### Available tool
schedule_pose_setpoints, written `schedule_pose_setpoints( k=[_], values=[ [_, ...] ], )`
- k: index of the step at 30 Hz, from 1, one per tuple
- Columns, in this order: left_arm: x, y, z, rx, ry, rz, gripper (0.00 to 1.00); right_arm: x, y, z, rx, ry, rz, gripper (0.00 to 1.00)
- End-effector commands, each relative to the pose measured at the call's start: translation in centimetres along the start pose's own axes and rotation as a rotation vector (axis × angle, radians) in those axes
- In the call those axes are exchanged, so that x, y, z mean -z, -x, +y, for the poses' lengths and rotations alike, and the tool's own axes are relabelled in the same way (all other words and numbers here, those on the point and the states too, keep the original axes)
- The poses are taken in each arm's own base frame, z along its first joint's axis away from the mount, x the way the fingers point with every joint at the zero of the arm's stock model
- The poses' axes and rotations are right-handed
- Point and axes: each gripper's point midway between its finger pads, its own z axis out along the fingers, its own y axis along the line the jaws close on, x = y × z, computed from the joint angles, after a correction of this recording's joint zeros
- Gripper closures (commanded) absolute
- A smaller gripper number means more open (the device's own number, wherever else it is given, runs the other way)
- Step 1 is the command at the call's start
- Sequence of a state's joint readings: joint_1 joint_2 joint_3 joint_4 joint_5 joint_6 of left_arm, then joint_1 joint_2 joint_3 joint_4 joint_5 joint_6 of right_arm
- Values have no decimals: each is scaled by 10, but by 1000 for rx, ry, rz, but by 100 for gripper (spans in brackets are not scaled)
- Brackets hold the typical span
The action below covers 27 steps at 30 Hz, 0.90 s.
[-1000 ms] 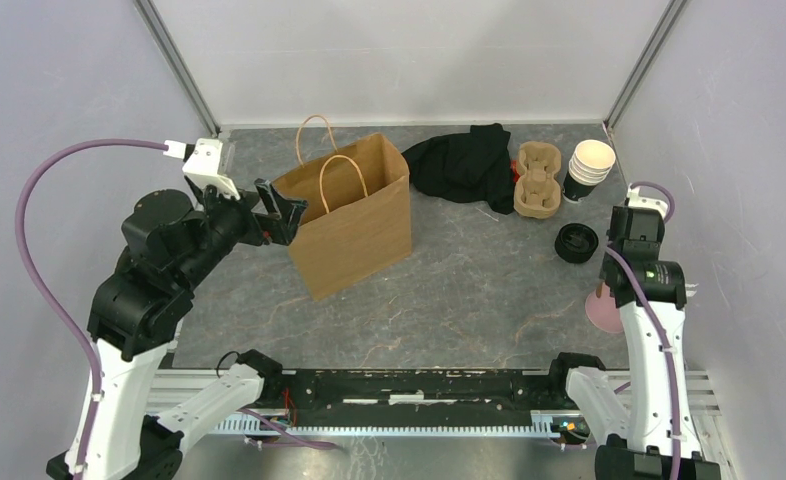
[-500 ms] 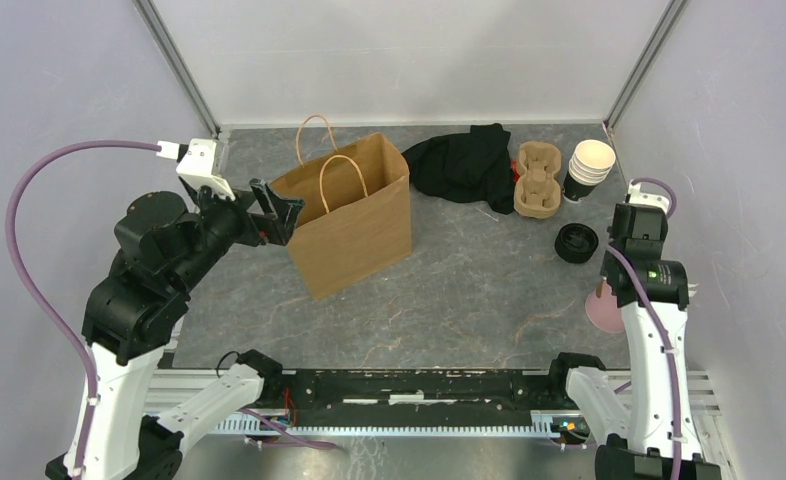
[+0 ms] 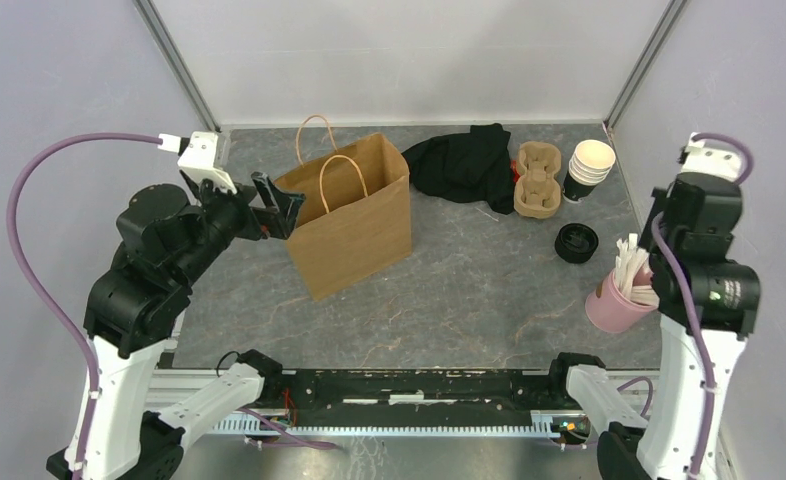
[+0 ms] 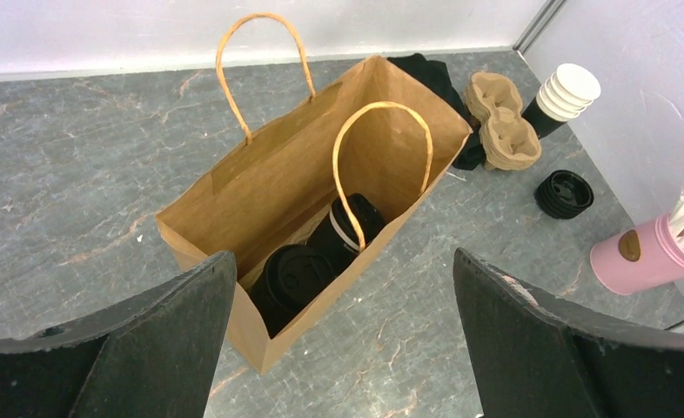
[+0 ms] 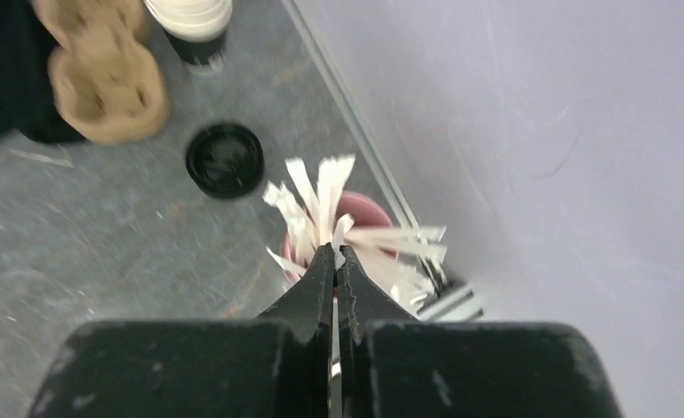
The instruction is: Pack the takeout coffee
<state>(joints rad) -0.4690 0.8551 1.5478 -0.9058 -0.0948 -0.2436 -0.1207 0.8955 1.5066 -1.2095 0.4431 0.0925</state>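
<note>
**A:** What is changing nearest us?

**B:** The right arm is rising. A second ago it was hunched low over the pink cup (image 3: 609, 305) at 4 o'clock, hiding most of it. Now the whole cup is showing, with its white paper-wrapped sticks (image 5: 321, 187) fanning out.

**A:** And its fingers?

**B:** The right gripper (image 5: 336, 252) is pinching tight, with what looks like one stick caught between the fingers. I cannot tell whether it is coming clear of the bunch.

**A:** The other arm?

**B:** It is hardly shifting. The left gripper (image 4: 343, 255) is hanging spread wide, carrying nothing, at the 9 o'clock end of the brown paper bag (image 3: 349, 240) and looking down into it.

**A:** Where is the coffee sitting?

**B:** Inside that bag, at 10 o'clock from the table's middle. One capped cup (image 4: 297, 274) and the second capped cup (image 4: 353, 225) are lying tilted side by side on the bottom.

**A:** Meaning?

**B:** I am judging the cups packed, and the stick an extra heading for the bag. Farther off, the loose lids (image 3: 576, 242) at 3 o'clock and the cardboard carrier (image 3: 536, 180) at 2 o'clock are sitting where they were.
</note>
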Motion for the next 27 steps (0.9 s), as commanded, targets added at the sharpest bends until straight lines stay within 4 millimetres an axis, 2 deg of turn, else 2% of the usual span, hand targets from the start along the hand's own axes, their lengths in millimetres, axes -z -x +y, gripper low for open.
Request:
schedule_pose_setpoints(
  k=[1,5,8,11,14,16,18,19,21,22,25,26,27],
  values=[
    [7,31,-6,0,-13,-82,0,43,40,-7,4,84,-144,100],
    [11,29,-2,6,0,-92,0,76,73,-14,-5,129,-302,100],
    [18,38,-3,41,2,-120,0,112,121,2,15,277,-589,100],
    [25,50,-4,59,4,-152,0,149,164,46,-24,555,-883,100],
    [31,53,-4,62,2,-159,0,177,193,104,-141,974,-982,100],
    [35,50,-4,72,2,-154,0,185,198,142,-224,1290,-908,100],
    [43,49,0,116,24,-156,0,195,199,161,-299,1520,-851,100],
    [47,49,3,142,36,-163,0,201,201,167,-285,1567,-842,100],
    [58,49,5,192,43,-192,0,199,205,188,-209,1578,-780,100],
    [62,49,7,219,49,-202,0,199,205,205,-175,1615,-730,100],
    [71,47,9,265,54,-216,0,217,197,252,-82,1760,-600,100],
    [72,45,9,266,53,-212,0,219,198,260,-69,1741,-586,100],
    [72,43,10,267,57,-204,0,211,199,272,-65,1702,-562,100]
  ],
)
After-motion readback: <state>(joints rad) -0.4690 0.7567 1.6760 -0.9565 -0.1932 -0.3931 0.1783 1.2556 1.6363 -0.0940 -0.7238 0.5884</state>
